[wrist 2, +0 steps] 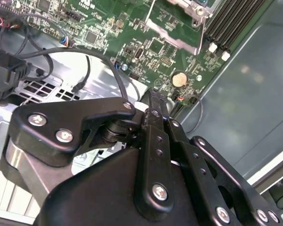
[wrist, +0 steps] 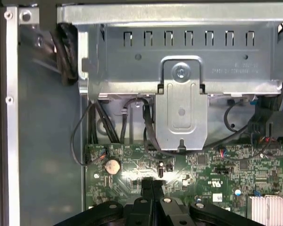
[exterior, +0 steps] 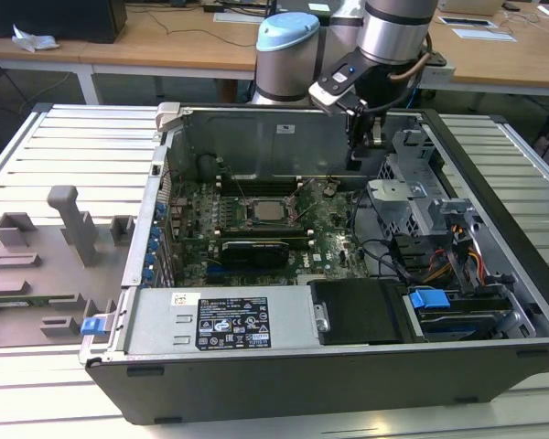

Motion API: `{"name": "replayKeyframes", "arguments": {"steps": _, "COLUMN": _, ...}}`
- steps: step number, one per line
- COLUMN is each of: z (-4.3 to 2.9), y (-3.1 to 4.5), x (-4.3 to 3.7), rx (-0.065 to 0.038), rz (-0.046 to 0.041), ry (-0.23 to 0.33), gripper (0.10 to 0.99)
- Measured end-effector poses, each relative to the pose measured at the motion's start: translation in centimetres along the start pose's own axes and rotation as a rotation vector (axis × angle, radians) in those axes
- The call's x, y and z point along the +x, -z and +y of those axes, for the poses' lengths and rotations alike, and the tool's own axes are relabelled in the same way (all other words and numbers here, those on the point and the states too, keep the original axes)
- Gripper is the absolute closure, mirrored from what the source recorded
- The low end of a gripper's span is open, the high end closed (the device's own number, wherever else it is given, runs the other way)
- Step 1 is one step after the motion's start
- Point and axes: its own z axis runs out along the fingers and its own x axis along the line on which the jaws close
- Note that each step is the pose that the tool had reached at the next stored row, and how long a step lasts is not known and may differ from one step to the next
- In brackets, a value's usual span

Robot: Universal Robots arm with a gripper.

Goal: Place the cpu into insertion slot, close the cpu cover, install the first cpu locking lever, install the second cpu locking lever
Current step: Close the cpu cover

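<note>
The big dark-grey steel computer case [exterior: 256,366] lies on its side with the panel off, so the green motherboard [exterior: 194,230] faces up and can be reached from above. The black two-finger gripper [exterior: 361,146] hangs over the board's corner at the exterior view's right, well apart from the socket and near the round silver coin battery [wrist: 112,165]. Its fingers are pressed together on nothing. The square metal-framed insertion slot [exterior: 265,196] holds the small silvery-grey cpu [exterior: 264,212], which lies flat, metal top up, with its edges parallel to the board's. Being square, it has no long axis.
</note>
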Motion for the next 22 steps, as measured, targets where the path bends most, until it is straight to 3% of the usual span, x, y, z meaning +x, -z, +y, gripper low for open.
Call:
{"name": "replayKeyframes", "arguments": {"steps": 5, "z": 0.17, "y": -0.73, "x": -0.01, "rx": 0.001, "rz": 0.0001, "ry": 0.000, "gripper": 0.980}}
{"name": "replayKeyframes", "arguments": {"steps": 12, "z": 0.24, "y": -0.94, "x": -0.01, "rx": 0.001, "rz": 0.0003, "ry": 0.000, "gripper": 0.980}}
{"name": "replayKeyframes", "arguments": {"steps": 22, "z": 0.21, "y": -2.97, "x": -0.06, "rx": 0.001, "rz": 0.0001, "ry": 0.000, "gripper": 0.980}}
